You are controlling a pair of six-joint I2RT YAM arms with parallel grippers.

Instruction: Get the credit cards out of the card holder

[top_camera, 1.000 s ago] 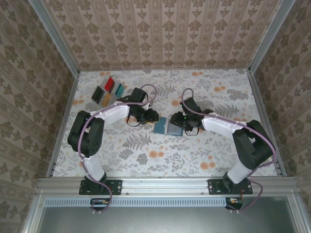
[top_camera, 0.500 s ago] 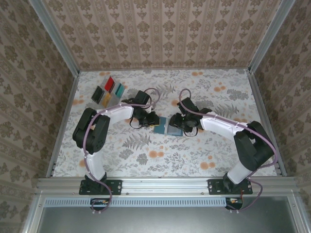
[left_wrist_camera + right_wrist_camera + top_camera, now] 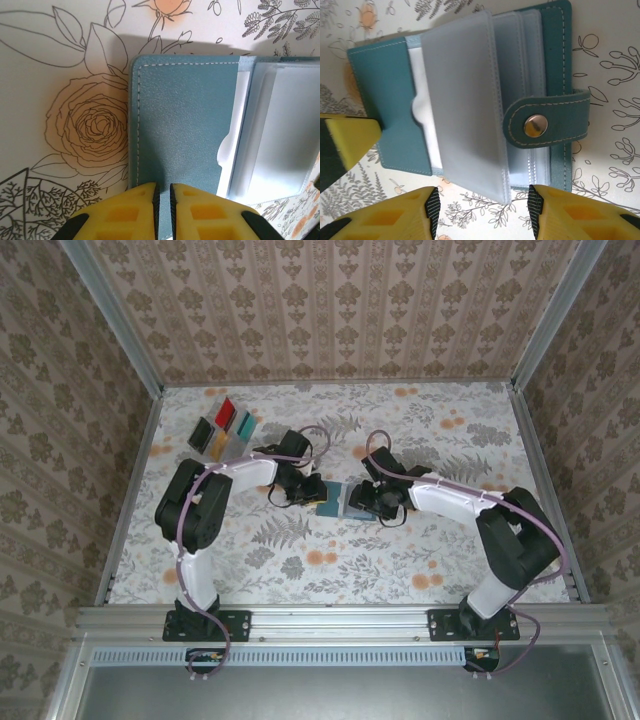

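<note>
The left gripper (image 3: 162,200) has its fingers drawn almost together, a thin slit between them, gripping nothing; the tips sit on the edge of the card holder's (image 3: 185,125) left cover. The right gripper (image 3: 482,210) stands half open, empty, straddling the clear sleeve (image 3: 465,100). The one card holder lies open mid-table between both grippers. Five credit cards (image 3: 225,428) lie clustered at the far left: red, teal, black, yellow, pale grey.
</note>
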